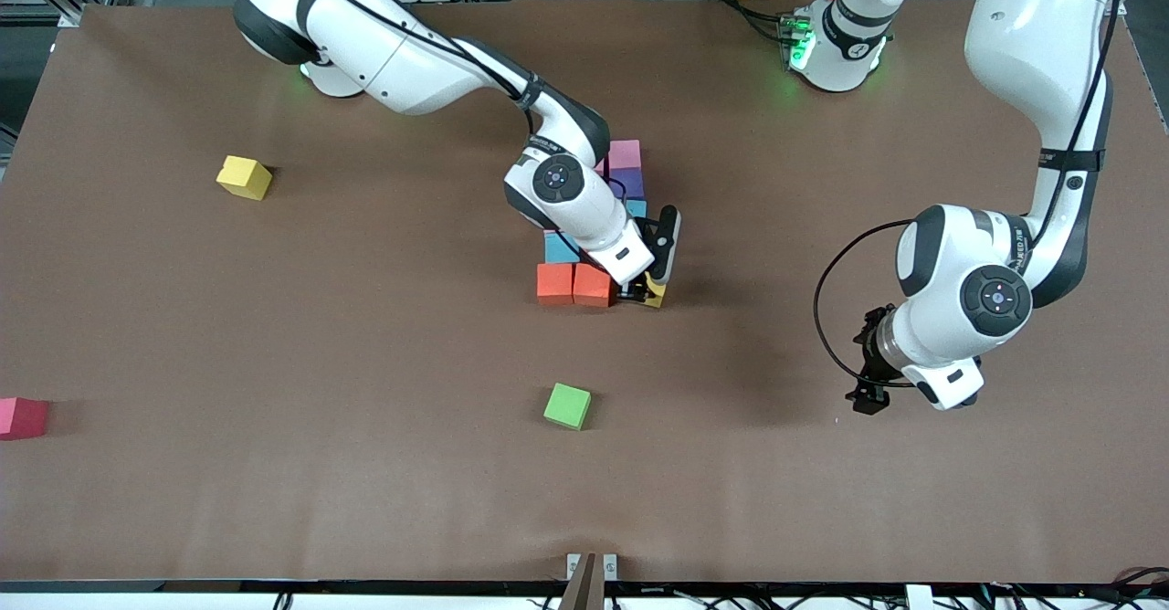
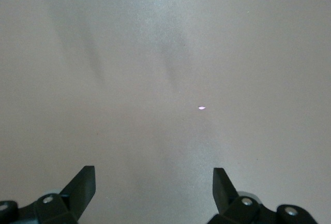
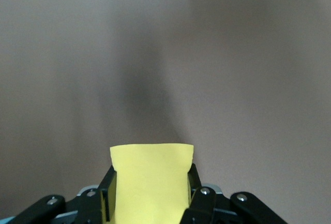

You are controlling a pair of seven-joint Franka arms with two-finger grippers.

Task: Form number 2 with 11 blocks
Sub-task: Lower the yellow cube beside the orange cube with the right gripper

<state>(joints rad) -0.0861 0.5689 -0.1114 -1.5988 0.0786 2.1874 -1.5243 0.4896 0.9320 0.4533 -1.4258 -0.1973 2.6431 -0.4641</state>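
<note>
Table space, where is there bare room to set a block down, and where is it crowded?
Bare table lies between the loose yellow block and the green block, and between the green block and the open, waiting left gripper. It is crowded at the block cluster, where the right gripper holds a yellow block.

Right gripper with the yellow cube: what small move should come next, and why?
Probably lower the right gripper, then open it and lift away. It is shut on a yellow cube that is still held above the table beside the two orange cubes, apparently to complete that row of the digit. The left gripper waits open over bare table.
</note>
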